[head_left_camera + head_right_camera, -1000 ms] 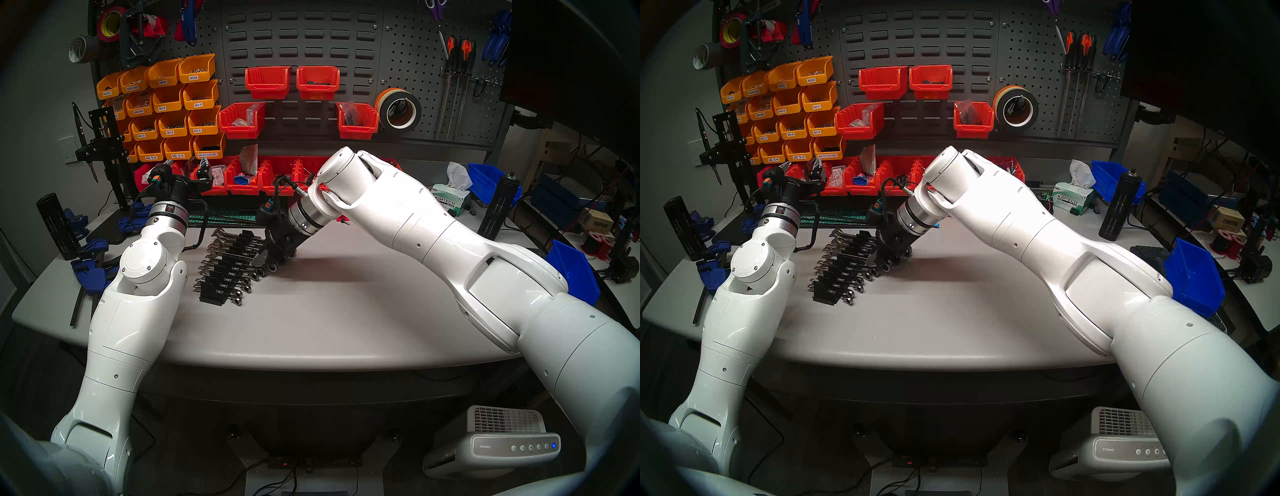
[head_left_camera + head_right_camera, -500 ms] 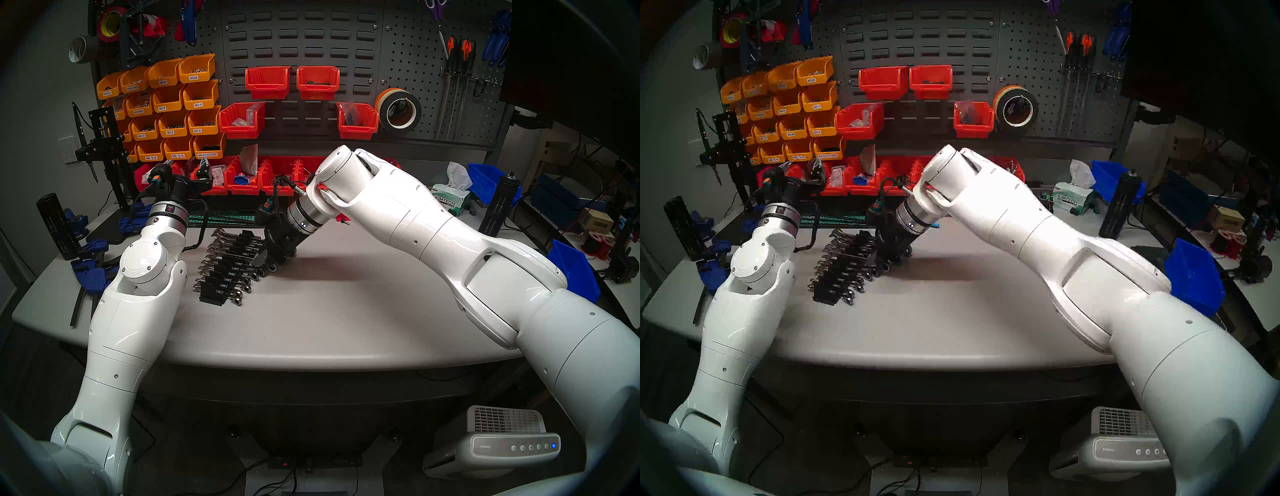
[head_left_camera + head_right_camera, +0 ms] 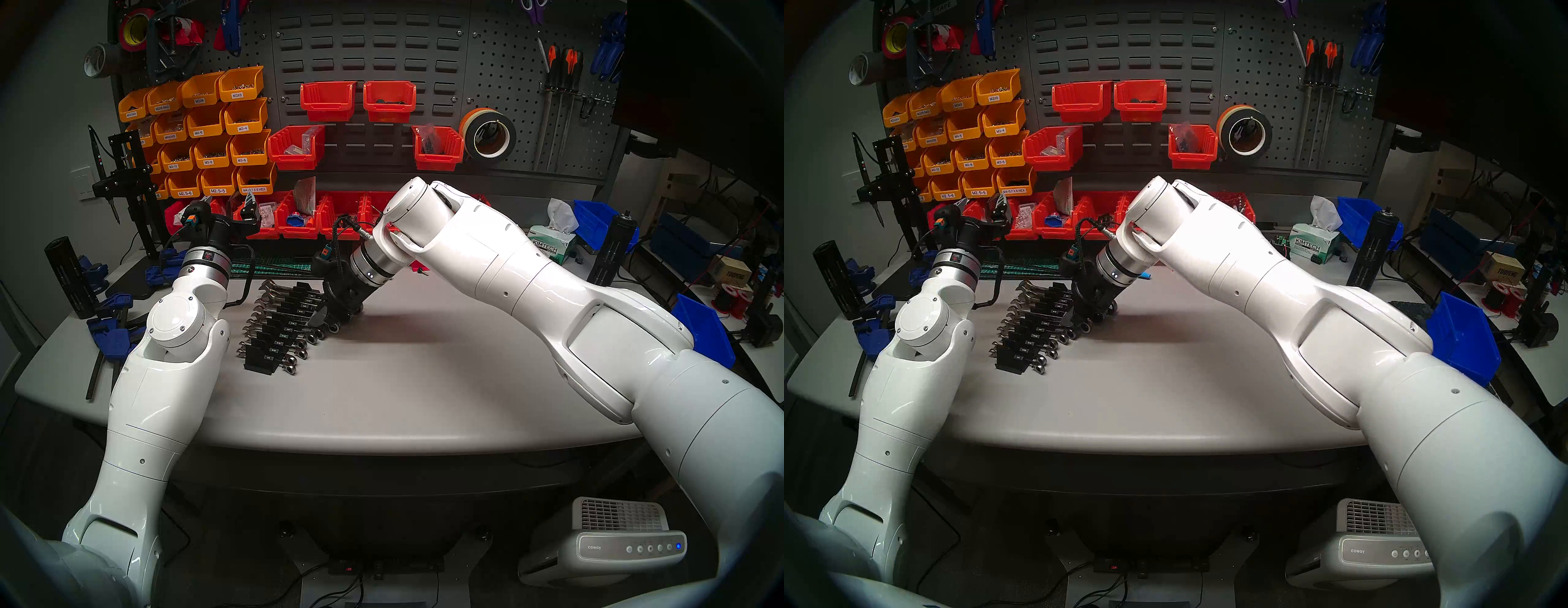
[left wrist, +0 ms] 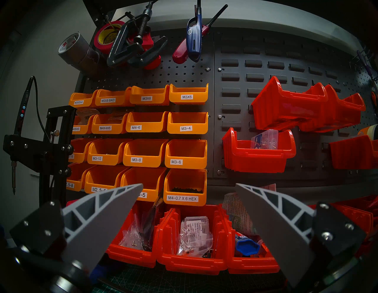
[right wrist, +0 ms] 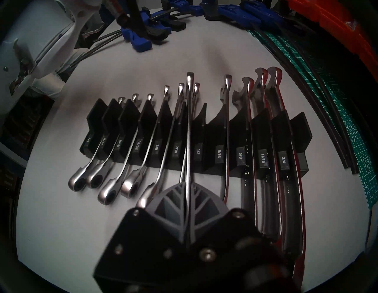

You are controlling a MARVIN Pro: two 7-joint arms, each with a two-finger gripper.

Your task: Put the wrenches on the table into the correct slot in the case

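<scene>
The black wrench rack (image 5: 216, 131) lies on the table left of centre (image 3: 271, 361) (image 3: 1015, 365), with several chrome wrenches in its slots. My right gripper (image 5: 189, 185) (image 3: 320, 316) (image 3: 1072, 316) is shut on a chrome wrench (image 5: 189, 133) at the rack's right side. The wrench's open jaw points away over the rack, in line with the 7/16 and 1/2 labels. I cannot tell whether it sits in a slot. My left gripper (image 4: 189, 184) (image 3: 246, 208) is open and empty, held up behind the rack facing the pegboard bins.
Red bins (image 3: 297, 220) line the table's back edge behind the rack. A green cutting mat (image 3: 271, 267) lies just beyond it. Blue clamps (image 3: 110, 331) lie at the left. A tissue box (image 3: 551, 244) and blue bins (image 3: 704, 331) stand at the right.
My right arm's wrist joint and forearm have shifted slightly up and left. The right gripper stays at the rack with the wrench. The left arm has not moved.
</scene>
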